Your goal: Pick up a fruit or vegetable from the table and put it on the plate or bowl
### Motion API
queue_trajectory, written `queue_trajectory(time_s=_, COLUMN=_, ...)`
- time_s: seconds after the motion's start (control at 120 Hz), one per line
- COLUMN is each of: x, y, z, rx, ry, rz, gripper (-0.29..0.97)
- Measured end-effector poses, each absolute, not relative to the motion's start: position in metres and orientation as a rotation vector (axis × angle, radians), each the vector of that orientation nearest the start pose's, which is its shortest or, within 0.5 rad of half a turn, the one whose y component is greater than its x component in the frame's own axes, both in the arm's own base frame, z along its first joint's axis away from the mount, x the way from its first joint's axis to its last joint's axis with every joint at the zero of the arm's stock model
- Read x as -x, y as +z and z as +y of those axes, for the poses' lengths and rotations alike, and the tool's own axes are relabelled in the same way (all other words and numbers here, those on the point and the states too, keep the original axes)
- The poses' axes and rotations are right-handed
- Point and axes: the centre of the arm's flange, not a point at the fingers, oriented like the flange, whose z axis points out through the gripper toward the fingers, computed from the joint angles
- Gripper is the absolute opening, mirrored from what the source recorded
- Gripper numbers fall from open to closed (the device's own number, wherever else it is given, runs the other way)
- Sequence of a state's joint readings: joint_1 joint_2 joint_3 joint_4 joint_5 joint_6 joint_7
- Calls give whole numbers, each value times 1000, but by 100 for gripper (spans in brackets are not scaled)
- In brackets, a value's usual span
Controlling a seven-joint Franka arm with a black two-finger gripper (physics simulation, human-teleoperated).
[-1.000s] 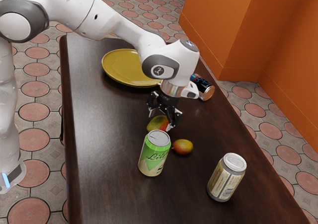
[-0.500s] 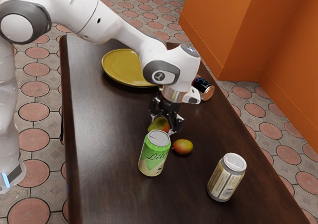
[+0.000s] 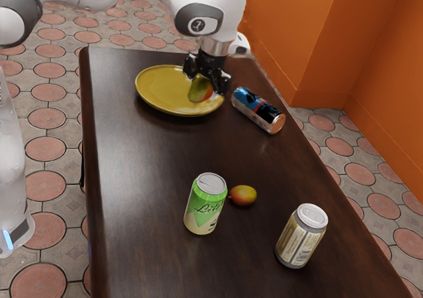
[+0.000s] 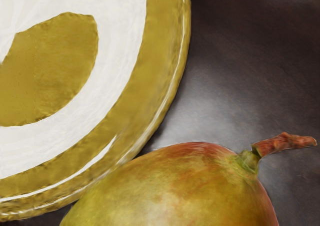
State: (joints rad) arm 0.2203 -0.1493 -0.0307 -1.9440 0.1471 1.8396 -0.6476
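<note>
My gripper (image 3: 205,81) has its jaws clamped on the mango (image 3: 198,90), holding it in the air over the yellow plate (image 3: 157,86), at the plate rim on the exterior view's right, far end of the table (image 3: 145,199). A blue can (image 3: 259,110) lies just beside that rim.

Green can (image 3: 205,203) & tan can (image 3: 301,235) upright, blue can (image 3: 258,110) on side.

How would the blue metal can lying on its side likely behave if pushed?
The blue cylindrical metal can lies on its side, so it would probably roll across the dark wooden table. Its glossy wall looks stiff yet possibly slippery.
</note>
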Motion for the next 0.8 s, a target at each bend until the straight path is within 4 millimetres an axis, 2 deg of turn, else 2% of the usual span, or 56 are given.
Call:
queue_trajectory(time_s=0.042, x=-495, y=548, z=148, rx=2708, ry=-60, rz=-1246, gripper=37)
queue_trajectory(time_s=0.083, x=-486, y=544, z=171, rx=2668, ry=-12, rz=-1269, gripper=37)
queue_trajectory(time_s=0.133, x=-483, y=536, z=188, rx=2642, ry=39, rz=-1270, gripper=37)
queue_trajectory(time_s=0.2, x=-495, y=522, z=211, rx=2630, ry=89, rz=-1263, gripper=36)
queue_trajectory(time_s=0.308, x=-495, y=514, z=236, rx=2624, ry=123, rz=-1254, gripper=33)
queue_trajectory(time_s=0.525, x=-480, y=491, z=273, rx=2623, ry=203, rz=-1261, gripper=31)
queue_trajectory(time_s=0.583, x=-478, y=487, z=280, rx=2629, ry=208, rz=-1258, gripper=44)
queue_trajectory(time_s=0.733, x=-482, y=493, z=279, rx=2665, ry=177, rz=-1208, gripper=60)
queue_trajectory(time_s=0.767, x=-483, y=501, z=275, rx=2677, ry=152, rz=-1187, gripper=61)
queue_trajectory(time_s=0.8, x=-478, y=547, z=266, rx=2683, ry=39, rz=-1165, gripper=63)
